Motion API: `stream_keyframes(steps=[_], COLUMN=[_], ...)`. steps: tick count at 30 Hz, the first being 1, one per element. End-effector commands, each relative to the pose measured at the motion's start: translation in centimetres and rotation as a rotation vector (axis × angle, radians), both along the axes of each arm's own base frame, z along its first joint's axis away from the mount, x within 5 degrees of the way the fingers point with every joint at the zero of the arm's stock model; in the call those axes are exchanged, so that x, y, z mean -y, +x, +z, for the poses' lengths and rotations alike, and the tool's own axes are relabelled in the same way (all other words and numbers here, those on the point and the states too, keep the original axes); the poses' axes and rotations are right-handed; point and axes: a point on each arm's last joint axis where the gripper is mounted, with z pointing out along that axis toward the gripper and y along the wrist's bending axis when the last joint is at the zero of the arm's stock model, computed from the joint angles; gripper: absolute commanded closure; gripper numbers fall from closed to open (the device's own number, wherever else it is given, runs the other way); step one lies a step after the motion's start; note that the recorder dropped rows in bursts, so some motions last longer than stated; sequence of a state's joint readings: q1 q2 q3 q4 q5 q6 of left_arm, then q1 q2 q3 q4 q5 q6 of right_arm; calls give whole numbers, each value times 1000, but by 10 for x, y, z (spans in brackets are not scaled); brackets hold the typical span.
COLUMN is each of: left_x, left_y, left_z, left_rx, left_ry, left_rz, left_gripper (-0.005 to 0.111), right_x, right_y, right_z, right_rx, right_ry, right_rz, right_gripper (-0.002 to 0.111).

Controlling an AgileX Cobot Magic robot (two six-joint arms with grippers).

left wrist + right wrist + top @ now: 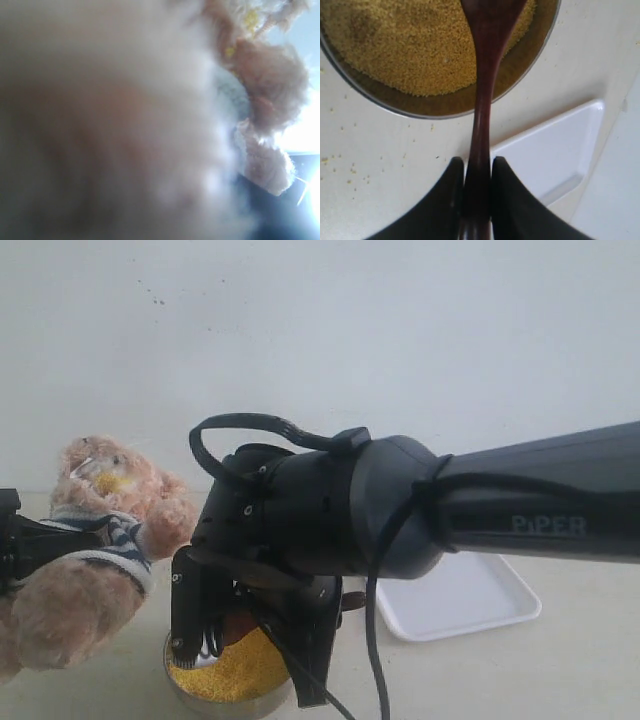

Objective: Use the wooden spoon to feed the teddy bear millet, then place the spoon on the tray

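The right claw (477, 169) is narrowed onto the wooden spoon (484, 80). Its 2 dark fingers (447, 200) press the thin handle from either side, with no gap showing. From that grip the spoon runs straight out ahead of the claw. Its round end sits over the millet (405, 45) and is partly cut off by the edge of the right wrist view. I cannot tell whether it touches the grains.

The millet fills a round metal bowl (440, 109) that stands on the table (375, 165) just ahead of and below the right claw. Loose yellow grains (350, 170) lie scattered on the table beside the bowl. The tray (555, 150) lies flat on the table to one side of the right claw, near the bowl but not touching it.

In the exterior view the right arm (520, 510) reaches in from the right, and its claw hangs over the bowl with the fingers pointing down.

The left claw (40, 540) is closed on the teddy bear (95, 570), gripping the plush body at the striped shirt (120, 540). The bear is tilted with its head up, and its muzzle (112, 480) is dusted with yellow. It sits just beside the right claw, on the side away from the tray and close to the bowl. In the left wrist view blurred fur fills almost everything, so the left claw's fingers do not show there.
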State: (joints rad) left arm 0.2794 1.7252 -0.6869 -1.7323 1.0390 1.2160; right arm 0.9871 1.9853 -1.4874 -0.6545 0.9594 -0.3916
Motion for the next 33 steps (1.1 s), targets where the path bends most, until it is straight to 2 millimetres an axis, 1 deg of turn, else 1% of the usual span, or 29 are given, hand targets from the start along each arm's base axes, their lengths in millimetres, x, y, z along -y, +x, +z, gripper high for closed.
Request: stream_keyframes(steps=[1, 7, 12, 14, 16, 18, 22, 26, 30, 33], left_x=[0, 0, 0, 0, 0, 0, 0, 1, 2, 2], left_y=[1, 1, 1, 1, 1, 1, 1, 0, 0, 0], left_z=[6, 7, 7, 7, 7, 7, 7, 6, 6, 6], left_rx=[22, 23, 23, 23, 23, 24, 24, 22, 22, 22], left_ry=[-27, -30, -30, -30, -30, -32, -32, -32, -32, -32], left_rz=[-1, -4, -4, -4, -4, -5, -5, -7, -9, -9], left_gripper=[103, 103, 103, 103, 103, 103, 103, 103, 103, 103], right_x=[0, 1, 4, 2, 0, -1, -1, 2, 3, 3], right_y=[-1, -7, -6, -5, 0, 3, 1, -7, -8, -8], right_z=[-1, -4, -4, -3, -3, -2, -5, -13, -13, -12], right_rx=[-12, -84, -88, -67, -46, -37, -66, -165, -173, -170], right_ry=[-8, -20, -47, -14, 75, 124, 119, 60, 103, 123], right_rz=[2, -2, -8, -17, -71, -105, -114, -124, -208, -236], right_gripper=[109, 109, 109, 109, 109, 109, 109, 109, 109, 109])
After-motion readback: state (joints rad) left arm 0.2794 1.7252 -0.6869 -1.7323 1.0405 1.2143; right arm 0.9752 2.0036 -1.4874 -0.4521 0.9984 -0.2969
